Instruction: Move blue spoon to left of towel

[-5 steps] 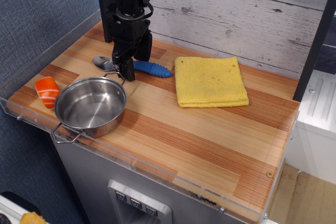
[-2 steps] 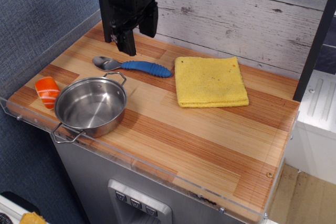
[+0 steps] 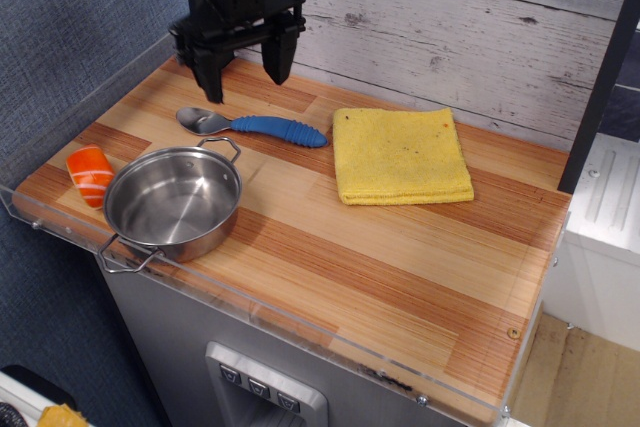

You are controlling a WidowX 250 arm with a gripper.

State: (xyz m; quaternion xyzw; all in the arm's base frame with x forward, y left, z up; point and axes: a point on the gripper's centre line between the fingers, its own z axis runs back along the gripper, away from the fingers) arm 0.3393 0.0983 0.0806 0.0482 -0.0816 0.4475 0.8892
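Lifted clear and turned, the gripper (image 3: 243, 74) is now held above the blue spoon (image 3: 252, 126) with jaws spread apart and empty, the spoon having been left flat just left of the towel (image 3: 400, 156), apparently placed.

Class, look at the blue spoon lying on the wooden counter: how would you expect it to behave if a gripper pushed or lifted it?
The blue spoon looks rigid, so it should probably slide as one piece. Its thick ribbed handle likely offers grip, while the shiny metal bowl seems slipperier. Lifted by the handle, it may tilt toward the bowl.
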